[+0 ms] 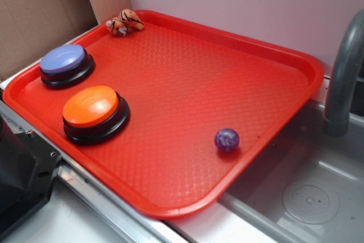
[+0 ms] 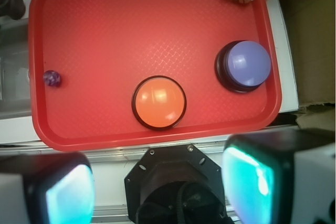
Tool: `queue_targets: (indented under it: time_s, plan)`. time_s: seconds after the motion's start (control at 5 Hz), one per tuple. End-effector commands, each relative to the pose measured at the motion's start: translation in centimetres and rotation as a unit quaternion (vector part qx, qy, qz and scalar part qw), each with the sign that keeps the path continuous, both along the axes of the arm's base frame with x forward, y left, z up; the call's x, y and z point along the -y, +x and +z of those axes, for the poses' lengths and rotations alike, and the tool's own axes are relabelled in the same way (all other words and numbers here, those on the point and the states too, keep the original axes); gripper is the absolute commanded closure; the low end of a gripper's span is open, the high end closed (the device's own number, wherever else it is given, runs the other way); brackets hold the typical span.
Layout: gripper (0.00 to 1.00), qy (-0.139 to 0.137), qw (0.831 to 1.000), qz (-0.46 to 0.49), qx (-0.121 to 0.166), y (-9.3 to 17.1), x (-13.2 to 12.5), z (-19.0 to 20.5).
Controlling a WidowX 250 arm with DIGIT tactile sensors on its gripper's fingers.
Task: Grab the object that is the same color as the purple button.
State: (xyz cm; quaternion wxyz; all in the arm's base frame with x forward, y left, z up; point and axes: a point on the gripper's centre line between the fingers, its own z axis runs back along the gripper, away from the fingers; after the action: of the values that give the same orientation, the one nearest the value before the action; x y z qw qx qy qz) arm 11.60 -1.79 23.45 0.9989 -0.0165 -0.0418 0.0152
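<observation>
Teal-padded tool (image 2: 157, 187) high above tray (image 2: 105, 14)

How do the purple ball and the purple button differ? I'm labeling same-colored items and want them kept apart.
The purple ball is far smaller than the purple button. The ball is a dark, glossy, marbled sphere; the button is a plain pale lavender dome on a black round base. The ball lies alone near one edge of the red tray; the button sits at the opposite side, beside the orange button. Both are purple and rest on the tray.
</observation>
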Motion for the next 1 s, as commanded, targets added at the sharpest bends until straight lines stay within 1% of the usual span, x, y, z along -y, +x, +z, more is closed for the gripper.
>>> queue_targets:
  time_s: [0.0,0.2,0.4,0.6,0.8]
  plan:
    - [0.00,0.000,1.000,0.000,0.000,0.0,0.0,0.0]
    - [0.00,0.060,0.990,-0.127,-0.031,3.9,4.0,-3.6]
    - [0.00,0.078,0.969,-0.231,-0.040,5.6,7.2,-6.6]
    - [0.00,0.106,0.938,-0.328,-0.035,5.7,9.8,-9.3]
    - [0.00,0.103,0.906,-0.409,-0.028,5.6,10.9,-12.1]
